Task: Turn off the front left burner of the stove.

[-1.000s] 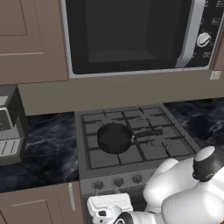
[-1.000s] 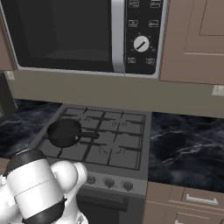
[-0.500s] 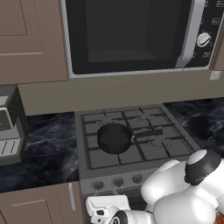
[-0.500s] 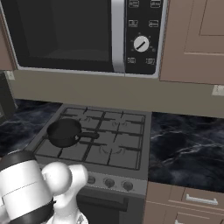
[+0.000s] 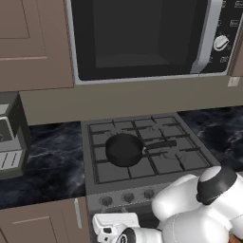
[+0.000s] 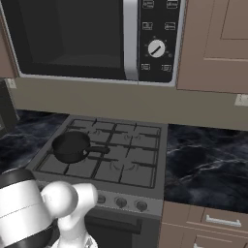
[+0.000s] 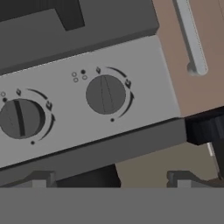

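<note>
Left base view: you see the stove (image 5: 142, 185) set into the dark marbled counter (image 5: 47, 161), under a black microwave (image 5: 147, 38). The front left burner (image 5: 113, 172) is the near-left grate section. A round black pan (image 5: 124, 149) sits on it, toward the middle-left of the cooktop, its handle pointing right. A row of small knobs (image 5: 128, 197) runs along the front panel. Your white arm (image 5: 204, 209) fills the lower right and bends down in front of the panel; the hand (image 5: 114, 227) is low, below the knob row at its left end. A grey toaster-like appliance (image 5: 12, 137) stands on the counter at the far left.

Right base view: the same stove (image 6: 106, 160) with the front left burner (image 6: 60, 167) at the near-left corner, pan (image 6: 71, 145) on it. The arm (image 6: 29, 213) covers the panel's left end.

Hand view: the tool (image 7: 109, 181) faces the panel close up. Its two tips stand apart at the bottom edge with nothing between them, so the tool is open. Two knobs show: one near centre (image 7: 105, 94) and one at the left (image 7: 19, 119), neither touched. A brown cabinet front with a silver handle (image 7: 190, 39) lies to the right.
</note>
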Controlling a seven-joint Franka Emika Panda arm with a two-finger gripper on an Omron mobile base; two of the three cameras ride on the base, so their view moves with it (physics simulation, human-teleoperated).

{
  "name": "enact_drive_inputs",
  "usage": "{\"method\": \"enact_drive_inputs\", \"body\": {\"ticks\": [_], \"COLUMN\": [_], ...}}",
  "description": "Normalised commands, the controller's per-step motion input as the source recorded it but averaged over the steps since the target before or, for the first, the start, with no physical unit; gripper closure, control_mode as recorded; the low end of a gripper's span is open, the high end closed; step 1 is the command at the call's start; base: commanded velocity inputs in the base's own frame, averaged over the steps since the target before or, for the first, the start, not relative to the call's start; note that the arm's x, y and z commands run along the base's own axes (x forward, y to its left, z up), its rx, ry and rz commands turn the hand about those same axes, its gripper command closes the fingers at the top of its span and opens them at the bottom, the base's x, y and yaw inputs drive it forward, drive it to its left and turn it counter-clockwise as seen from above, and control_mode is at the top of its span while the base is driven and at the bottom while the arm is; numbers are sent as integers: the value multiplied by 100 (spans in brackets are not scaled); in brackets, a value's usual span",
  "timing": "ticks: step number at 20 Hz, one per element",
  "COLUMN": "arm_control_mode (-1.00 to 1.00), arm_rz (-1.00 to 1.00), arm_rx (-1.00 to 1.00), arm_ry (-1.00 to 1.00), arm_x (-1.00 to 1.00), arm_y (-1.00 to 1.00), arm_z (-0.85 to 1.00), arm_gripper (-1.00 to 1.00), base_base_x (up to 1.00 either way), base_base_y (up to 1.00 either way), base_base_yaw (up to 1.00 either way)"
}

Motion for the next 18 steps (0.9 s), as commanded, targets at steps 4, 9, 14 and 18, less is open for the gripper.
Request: {"method": "enact_drive_inputs", "body": {"ticks": [4,9,14,18], "arm_control_mode": [-100,-100,-100,-100], "arm_rz": [0,0,0,0], "arm_rx": [0,0,0,0], "arm_ry": [4,5,2,2], "arm_x": [24,22,9,7], "arm_y": [-5,-9,-3,0], "arm_z": [0,0,-8,-2], "arm_gripper": [-100,-100,-100,-100], "base_base_x": [0,0,0,0], "base_base_y": [0,0,0,0], "base_base_yaw": [0,0,0,0]}}
